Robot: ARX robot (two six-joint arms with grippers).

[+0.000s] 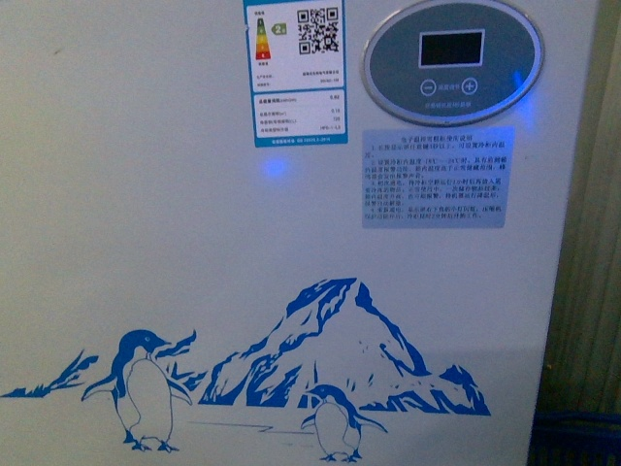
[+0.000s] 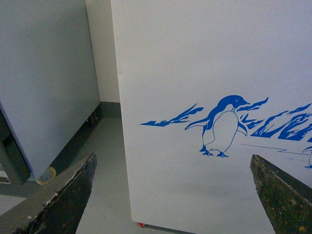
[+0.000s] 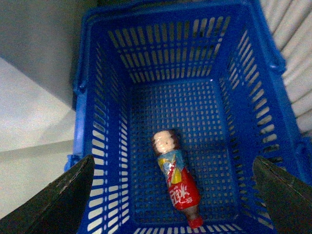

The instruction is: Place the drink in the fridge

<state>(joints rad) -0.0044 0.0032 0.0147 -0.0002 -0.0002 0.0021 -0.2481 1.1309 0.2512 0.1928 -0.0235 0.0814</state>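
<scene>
Nothing has gone in yet, I'd say. The left gripper (image 2: 171, 161) hangs with its fingers spread wide and empty, facing the white fridge (image 2: 195, 73), with a grey cabinet (image 2: 44, 87) nearby. In the front view the fridge fills the frame, with the penguin picture (image 1: 146, 388) at lower left and the control panel (image 1: 453, 60) at upper right. The right gripper (image 3: 173, 163) is splayed too, above the blue basket (image 3: 243, 97), where the drink bottle (image 3: 176, 183) lies on its side, ungrasped. Grasping it and loading it into the fridge both remain.
</scene>
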